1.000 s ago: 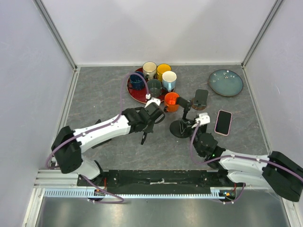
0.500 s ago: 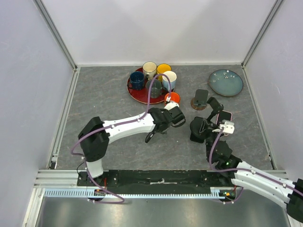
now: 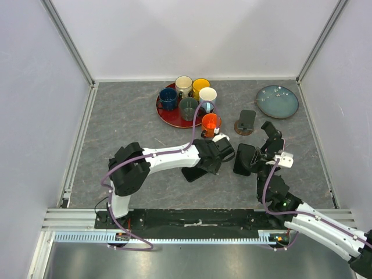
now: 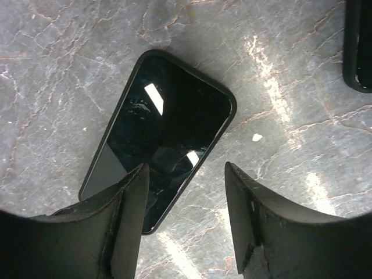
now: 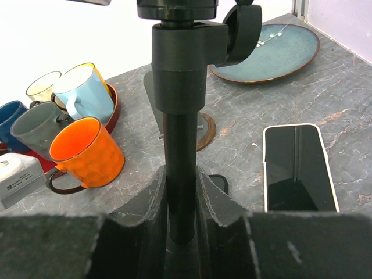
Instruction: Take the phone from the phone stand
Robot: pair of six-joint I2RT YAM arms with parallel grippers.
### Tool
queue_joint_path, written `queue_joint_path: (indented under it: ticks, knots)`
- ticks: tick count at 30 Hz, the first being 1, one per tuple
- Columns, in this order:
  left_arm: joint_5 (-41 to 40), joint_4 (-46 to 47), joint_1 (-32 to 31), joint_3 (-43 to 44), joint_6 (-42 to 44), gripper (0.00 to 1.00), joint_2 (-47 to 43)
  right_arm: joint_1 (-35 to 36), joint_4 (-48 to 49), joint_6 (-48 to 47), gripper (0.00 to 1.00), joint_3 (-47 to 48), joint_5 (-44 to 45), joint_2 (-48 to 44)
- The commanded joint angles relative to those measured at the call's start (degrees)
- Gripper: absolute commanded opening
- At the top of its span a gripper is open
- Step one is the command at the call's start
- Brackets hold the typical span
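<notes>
A black phone (image 4: 163,133) lies flat on the grey table, screen up; in the top view (image 3: 190,174) it lies left of the stand. My left gripper (image 4: 186,174) hovers just above its lower end, open and empty; in the top view (image 3: 202,165) it is right over the phone. The black phone stand (image 5: 179,104) stands upright with an empty head. My right gripper (image 5: 181,192) is shut on its pole high up; in the top view (image 3: 260,161) it is beside the stand's base (image 3: 244,160).
A white-edged phone (image 5: 299,168) lies right of the stand. An orange mug (image 3: 210,123), a red tray (image 3: 168,118) of mugs, a small round wooden stand (image 3: 245,124) and a blue-green plate (image 3: 277,102) are further back.
The right arm moved the stand to the right. The left arm swung right; its gripper now hovers over the phone lying on the table.
</notes>
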Motion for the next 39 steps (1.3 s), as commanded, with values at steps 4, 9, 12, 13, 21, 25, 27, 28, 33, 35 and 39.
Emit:
queue_joint_path:
  ticks: [4, 9, 12, 13, 21, 25, 27, 28, 33, 35, 39]
  knots:
    - [1.14, 7.64, -0.02, -3.81, -2.57, 0.66, -4.66, 0.09, 2.38, -2.62, 0.00, 3.92, -5.10, -0.31]
    - [0.26, 14.75, 1.47, -12.58, -2.66, 0.79, -16.76, 0.09, 3.61, -5.42, 0.00, 5.33, -13.09, 4.52]
    - [0.87, 20.38, 3.23, -18.55, -2.31, 0.85, -25.29, 0.09, 5.02, -6.48, 0.00, 6.47, -18.72, 8.13]
    - [1.14, 24.05, 3.58, -20.24, -1.96, 0.88, -27.94, 0.09, 5.55, -6.66, 0.00, 6.99, -21.26, 9.09]
    - [10.01, 41.83, 5.69, -33.43, 2.61, 1.00, -45.62, 0.09, 11.34, -8.07, 0.00, 9.72, -34.80, 19.73]
    - [12.82, 44.82, 6.22, -34.93, 4.37, 1.00, -49.58, 0.09, 13.98, -7.98, 0.00, 9.98, -41.57, 22.46]
    - [14.06, 44.65, 6.31, -34.67, 5.86, 1.00, -50.55, 0.00, 14.60, -7.98, 0.00, 10.16, -44.90, 23.60]
    - [13.97, 43.78, 6.22, -34.15, 6.83, 1.00, -50.55, 0.09, 14.86, -7.98, 0.00, 10.25, -45.80, 23.95]
    - [8.09, 39.64, 6.40, -32.20, 5.52, 0.98, -48.27, 0.09, 17.32, -6.58, 0.00, 10.42, -49.93, 25.71]
    - [6.51, 39.64, 6.83, -32.64, 3.07, 0.93, -48.44, 0.18, 17.77, -6.22, 0.00, 10.51, -51.78, 26.32]
    - [5.62, 37.09, 9.20, -32.73, -2.56, 0.81, -49.24, 0.18, 18.64, -5.78, 0.00, 10.34, -53.54, 27.38]
